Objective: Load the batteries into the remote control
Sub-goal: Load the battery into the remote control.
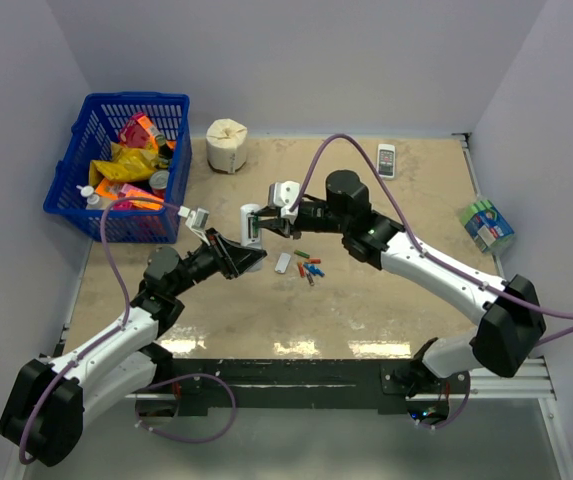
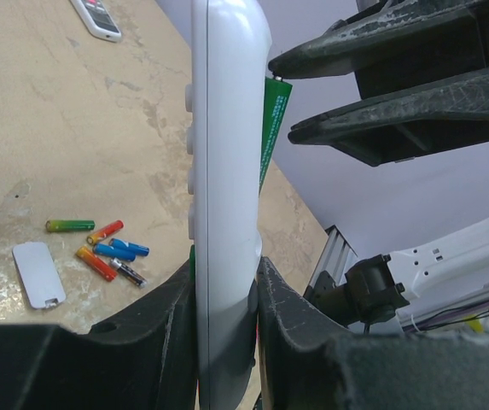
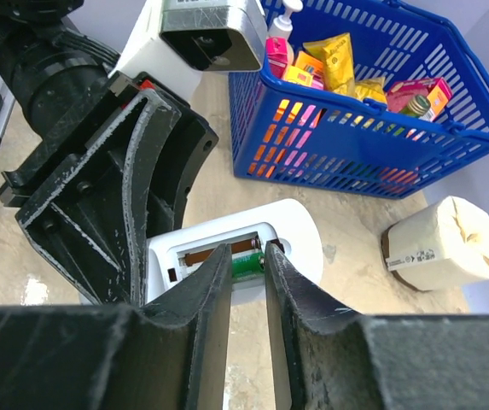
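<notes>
Right gripper [image 3: 247, 249] up close: jaws drawn narrow, one finger each side of a green battery [image 3: 246, 265], which fills the gap btwn them. Truly pinched or just flanked? Can't tell. The green battery lies lengthwise in the open compartment on the back of the remote control [image 3: 299, 231], a brown battery showing beside it.

The remote stands upright, off the table [image 1: 386, 300], back turned toward the right arm. Left gripper [image 2: 225, 266] has it clamped at the lower end, fingers pressed on both faces. Seen edge-on from the left wrist, the battery runs along the remote's back, w/ a right fingertip at its upper end.

Down on the table just below the pair: loose batteries [image 2: 114, 253] in a small cluster, green-yellow, red, blue, orange, one dark. A pale battery cover [image 2: 37, 273] lies flat just beside them.

Farther out: white handset [image 2: 99, 17] near the far edge, blue basket [image 3: 329, 145] of packets at far left, cream roll [image 3: 440, 243] next to it.
</notes>
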### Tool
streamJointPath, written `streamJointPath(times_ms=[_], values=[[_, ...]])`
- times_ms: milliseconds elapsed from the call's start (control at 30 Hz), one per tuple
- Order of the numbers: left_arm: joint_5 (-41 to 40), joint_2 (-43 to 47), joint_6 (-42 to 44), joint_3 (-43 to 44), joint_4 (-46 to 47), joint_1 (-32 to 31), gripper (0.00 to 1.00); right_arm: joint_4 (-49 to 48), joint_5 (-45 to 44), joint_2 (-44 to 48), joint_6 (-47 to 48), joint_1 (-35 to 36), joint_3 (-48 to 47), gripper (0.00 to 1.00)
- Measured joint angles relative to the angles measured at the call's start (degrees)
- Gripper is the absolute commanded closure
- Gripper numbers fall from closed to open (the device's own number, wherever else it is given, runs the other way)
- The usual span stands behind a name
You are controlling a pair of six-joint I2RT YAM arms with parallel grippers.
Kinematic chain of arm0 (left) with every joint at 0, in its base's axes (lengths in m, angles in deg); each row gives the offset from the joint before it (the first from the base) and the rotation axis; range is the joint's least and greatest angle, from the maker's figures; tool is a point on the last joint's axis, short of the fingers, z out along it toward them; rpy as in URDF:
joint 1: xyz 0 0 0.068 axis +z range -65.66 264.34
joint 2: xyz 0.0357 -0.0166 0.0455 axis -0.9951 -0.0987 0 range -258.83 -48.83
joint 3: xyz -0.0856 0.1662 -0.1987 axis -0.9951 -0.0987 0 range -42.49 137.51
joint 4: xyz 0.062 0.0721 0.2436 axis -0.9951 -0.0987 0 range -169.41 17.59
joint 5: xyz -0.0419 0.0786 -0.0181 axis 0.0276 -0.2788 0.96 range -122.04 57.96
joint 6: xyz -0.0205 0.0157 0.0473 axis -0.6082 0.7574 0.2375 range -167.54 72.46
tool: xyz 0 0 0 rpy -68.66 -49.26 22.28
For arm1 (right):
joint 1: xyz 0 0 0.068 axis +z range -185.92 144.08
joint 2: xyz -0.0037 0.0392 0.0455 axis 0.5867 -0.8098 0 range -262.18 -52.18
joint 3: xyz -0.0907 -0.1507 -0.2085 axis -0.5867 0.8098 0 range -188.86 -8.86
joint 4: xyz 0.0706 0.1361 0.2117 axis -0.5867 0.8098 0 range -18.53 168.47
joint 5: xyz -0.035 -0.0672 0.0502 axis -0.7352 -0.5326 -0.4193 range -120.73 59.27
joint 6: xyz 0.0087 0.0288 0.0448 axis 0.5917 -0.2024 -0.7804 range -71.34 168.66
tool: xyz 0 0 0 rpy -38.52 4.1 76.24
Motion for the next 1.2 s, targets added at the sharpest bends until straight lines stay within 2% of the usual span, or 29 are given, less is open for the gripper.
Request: streamJointPath(times_ms=[167,667,1200], values=[[-0.02,0.00,0.02,0.00,-0.50,0.00,1.00,-0.07,0.04,-0.90,0.07,-0.07,0.00,0.83],[-0.50,0.66,0.81,0.00,-2.23,0.00,1.00,-0.90,1.64,-2.23,0.28,-0.11,0.00,0.90],[-2.95,3.28,0.83,-0.98,-2.73,-0.02,1.00,-5.70,1.25,-1.97,0.28,-0.24,2.91,0.90]])
